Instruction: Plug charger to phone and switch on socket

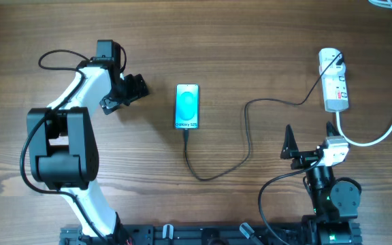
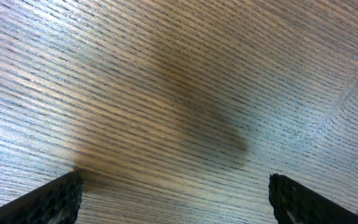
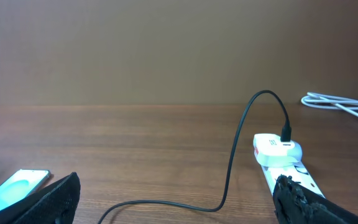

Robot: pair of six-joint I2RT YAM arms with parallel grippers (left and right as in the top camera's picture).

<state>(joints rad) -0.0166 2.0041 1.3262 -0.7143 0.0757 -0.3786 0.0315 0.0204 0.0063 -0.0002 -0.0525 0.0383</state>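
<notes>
One phone [image 1: 187,107] lies screen-up on the surface [image 1: 250,41]. One charger [image 1: 247,136] runs from the phone's near end to one socket [image 1: 333,88], far right. Two claws: left claw [image 1: 125,94], left of the phone, spread wide, empty; right claw [image 1: 290,146], lower right, spread wide, empty.

Wooden table [image 1: 250,41] carries phone [image 1: 187,106], black charger [image 1: 249,143]; white socket [image 1: 334,88] lies well apart.
</notes>
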